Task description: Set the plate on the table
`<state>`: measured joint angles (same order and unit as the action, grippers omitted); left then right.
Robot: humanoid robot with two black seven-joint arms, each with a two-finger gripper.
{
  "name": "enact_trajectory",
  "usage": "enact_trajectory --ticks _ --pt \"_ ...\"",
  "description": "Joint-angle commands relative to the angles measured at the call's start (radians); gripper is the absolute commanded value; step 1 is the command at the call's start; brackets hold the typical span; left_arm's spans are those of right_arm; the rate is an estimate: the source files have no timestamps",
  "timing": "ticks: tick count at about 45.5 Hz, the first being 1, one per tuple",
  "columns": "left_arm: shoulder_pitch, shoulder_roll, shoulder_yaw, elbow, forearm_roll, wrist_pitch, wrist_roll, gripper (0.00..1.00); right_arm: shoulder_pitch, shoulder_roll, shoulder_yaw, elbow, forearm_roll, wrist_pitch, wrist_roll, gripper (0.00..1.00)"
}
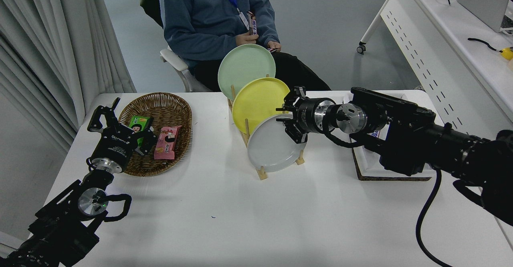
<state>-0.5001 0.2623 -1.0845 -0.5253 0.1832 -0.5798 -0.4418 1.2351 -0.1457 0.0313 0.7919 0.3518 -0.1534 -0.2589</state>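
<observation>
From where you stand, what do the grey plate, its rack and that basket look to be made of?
The grey plate looks like matte plastic or glazed ceramic: smooth, even colour, soft sheen; I cannot tell which. The rack looks like pale unfinished wood, with dowel posts. The basket is brown woven wicker, its weave plainly visible.

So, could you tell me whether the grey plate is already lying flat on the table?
No, the grey plate stands on edge in the wooden rack, in front of the yellow plate.
</observation>
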Motion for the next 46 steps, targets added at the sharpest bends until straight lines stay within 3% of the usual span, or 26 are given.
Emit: enact_trajectory --ticks 1,9,46 --pt "0.0 0.0 0.0 -0.001 -0.001 0.0 0.0 1.0 0.0 0.001 0.004 -0.003 0.0 0.0 0.0 0.23" --pt "0.0 0.0 0.0 0.001 -0.001 0.0 0.0 1.0 -0.005 0.0 0.004 -0.003 0.0 0.0 0.0 0.17" --pt "0.0 0.0 0.0 -0.001 0.001 0.0 0.0 1.0 0.0 -0.015 0.018 0.004 0.003 0.005 -0.029 0.13"
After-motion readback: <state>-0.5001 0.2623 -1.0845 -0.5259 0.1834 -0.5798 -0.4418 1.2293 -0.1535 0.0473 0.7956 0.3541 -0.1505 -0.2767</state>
